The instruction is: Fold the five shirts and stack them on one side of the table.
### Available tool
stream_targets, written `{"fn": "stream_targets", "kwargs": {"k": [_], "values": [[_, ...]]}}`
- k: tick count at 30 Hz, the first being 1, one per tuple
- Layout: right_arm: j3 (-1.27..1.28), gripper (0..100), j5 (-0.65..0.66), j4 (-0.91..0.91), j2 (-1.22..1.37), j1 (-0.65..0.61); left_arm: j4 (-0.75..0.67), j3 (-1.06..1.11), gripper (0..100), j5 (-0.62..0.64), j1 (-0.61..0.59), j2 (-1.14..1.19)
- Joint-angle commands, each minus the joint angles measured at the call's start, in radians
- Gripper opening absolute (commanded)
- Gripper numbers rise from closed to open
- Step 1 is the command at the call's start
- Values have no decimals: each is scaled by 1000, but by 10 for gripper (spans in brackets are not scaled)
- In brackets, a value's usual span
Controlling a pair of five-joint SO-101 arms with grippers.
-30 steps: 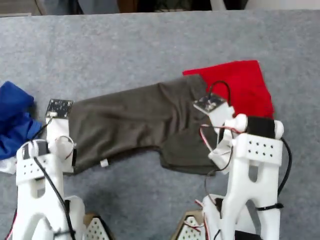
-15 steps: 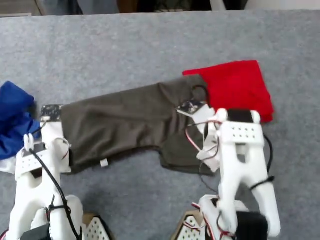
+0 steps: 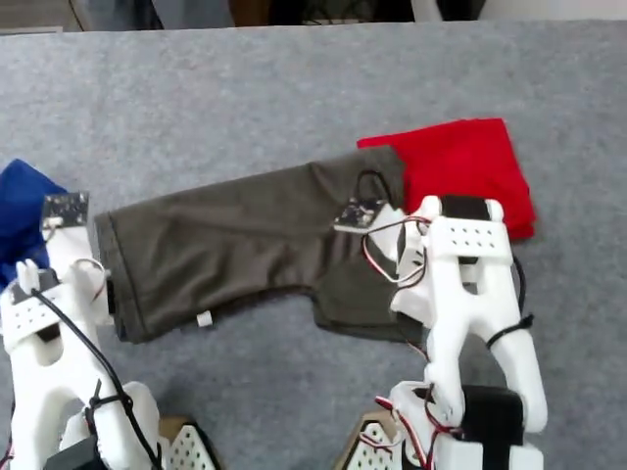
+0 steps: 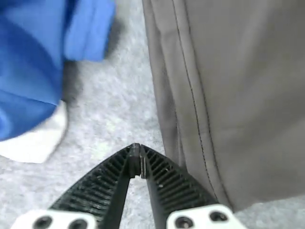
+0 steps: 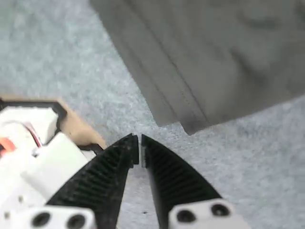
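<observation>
Arms slid left — brown shirt lies free.
Left gripper off its hem, right gripper past a corner; both fingers closed, empty — next fold pending.

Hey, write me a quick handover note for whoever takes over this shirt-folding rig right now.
Left gripper: shut, empty, over bare table beside the olive shirt's hem.
Right gripper: shut, empty, just off a corner of that shirt.
Things: the olive shirt lies lengthwise mid-table, one end touching the red shirt. The blue shirt is bunched at the table's left edge, with a white cloth beside it.
Done: the red shirt looks folded.
Left: fold the olive and blue shirts and any others, then stack them on one side.
</observation>
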Motion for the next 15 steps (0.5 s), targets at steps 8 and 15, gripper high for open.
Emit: {"fn": "stream_targets", "kwargs": {"k": [8,15], "values": [[7,59,190,-98,-97,-5,78,-107,30,178,321,40],[28,12,190,-146,-97,-6,-48,36,30,141,280,207]]}}
